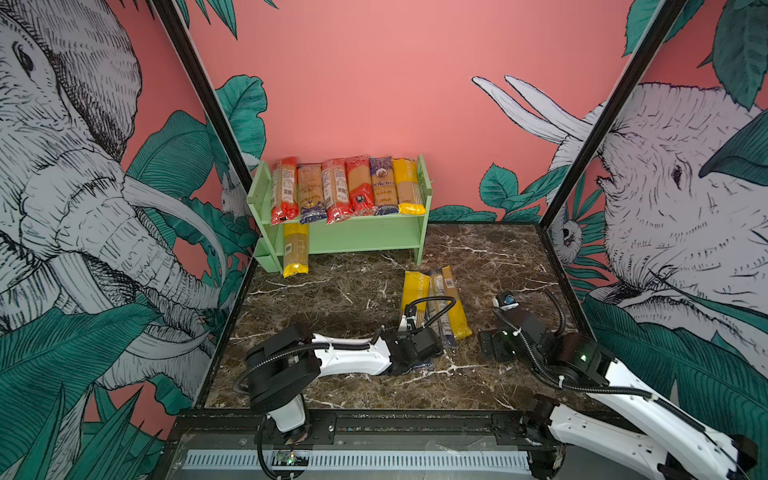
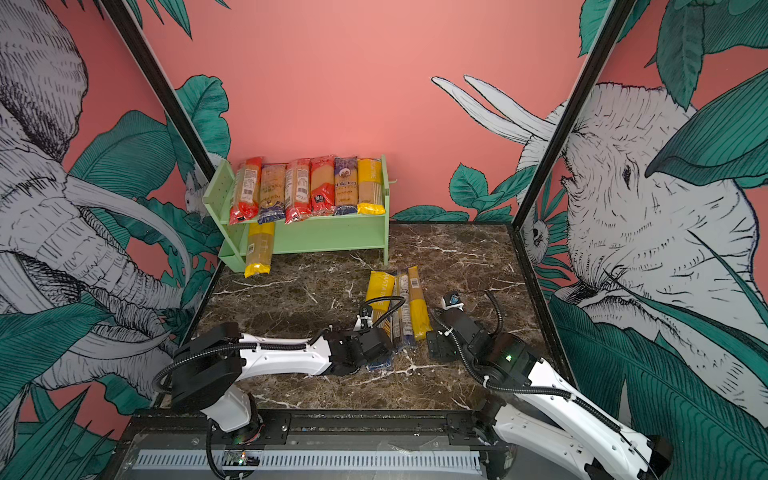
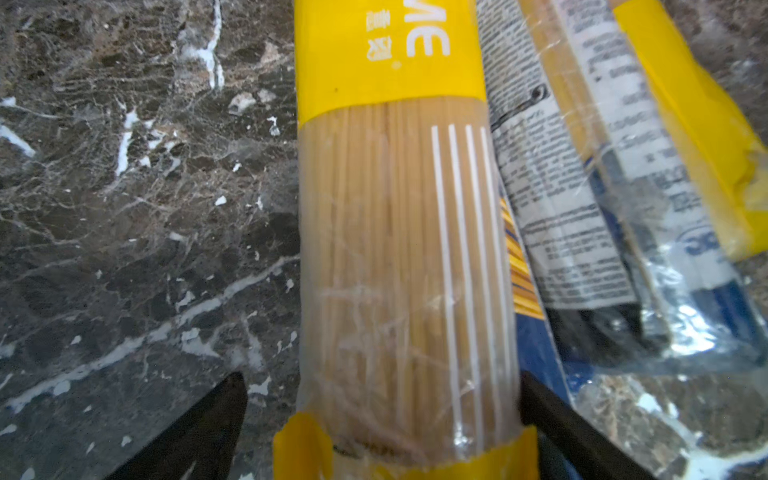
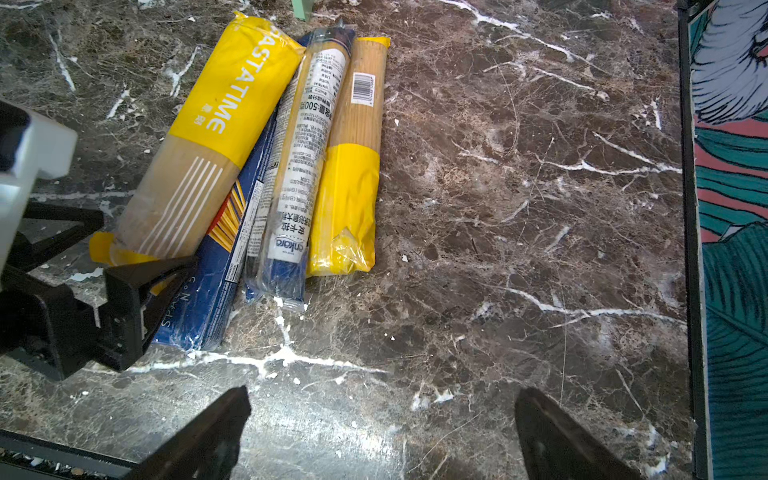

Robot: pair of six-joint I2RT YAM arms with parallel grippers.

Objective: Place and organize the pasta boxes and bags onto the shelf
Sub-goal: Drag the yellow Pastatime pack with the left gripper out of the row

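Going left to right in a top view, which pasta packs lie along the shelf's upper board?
Red-ended pack → blue-ended pack → second red-ended pack → mostly red pack → purple-topped pack → yellow-ended pack.

A dark marble tabletop (image 1: 332, 299) veined with white spreads out below. Behind it stands a plain pink wall (image 1: 374, 83). Animal-and-leaf murals (image 1: 62, 187) cover both side panels.
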